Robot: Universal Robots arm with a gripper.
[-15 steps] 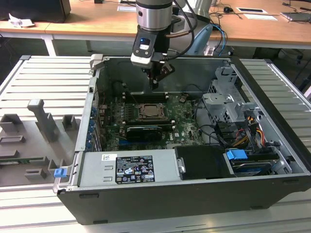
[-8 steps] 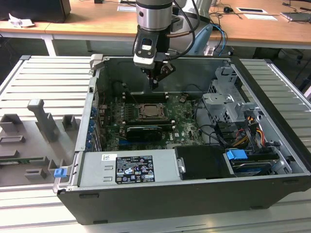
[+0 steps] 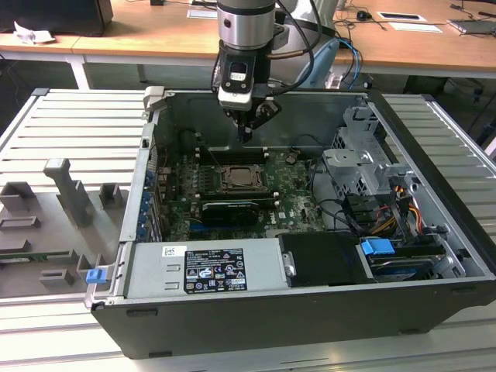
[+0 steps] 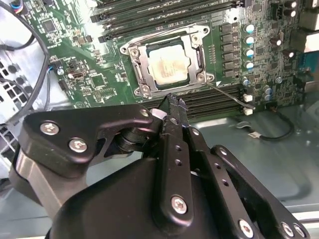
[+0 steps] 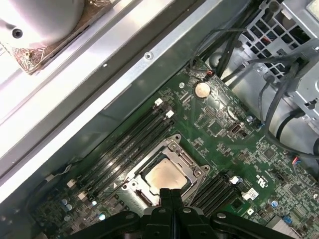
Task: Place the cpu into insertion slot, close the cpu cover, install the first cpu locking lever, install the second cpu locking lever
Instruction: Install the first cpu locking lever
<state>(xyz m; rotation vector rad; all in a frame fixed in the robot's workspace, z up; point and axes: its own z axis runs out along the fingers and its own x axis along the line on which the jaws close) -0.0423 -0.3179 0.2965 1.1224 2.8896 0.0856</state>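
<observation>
We find the hand (image 3: pixel 246 133) hanging inside the open computer case (image 3: pixel 232 325), above the green motherboard (image 4: pixel 99 74) and just beside the insertion slot (image 3: pixel 227 180), on its side toward the long black memory slots (image 4: pixel 164 15). In both wrist views its 2 fingers are pressed together to a narrow point, and we see nothing gripped between them. The cpu (image 4: pixel 168 67) already lies flat in the slot, its pale metal top showing through the cut-out of the cpu cover (image 4: pixel 141 69), which looks folded down flat around it. So we judge the first 2 steps done and the work now at the locking levers. In the second wrist view, 1 thin locking lever (image 4: pixel 230 94) juts out from a corner of the socket across the memory slots near the fingertips, and to us it looks unhooked. A 2nd thin rod (image 4: pixel 159 37) runs along the opposite edge of the frame, and we cannot tell whether it is caught under its hook. In our judgement the next move calls for the closed tip to meet that slim free lever squarely, press it down toward the board and ease it sideways under its catch, without slipping onto the small components nearby.
</observation>
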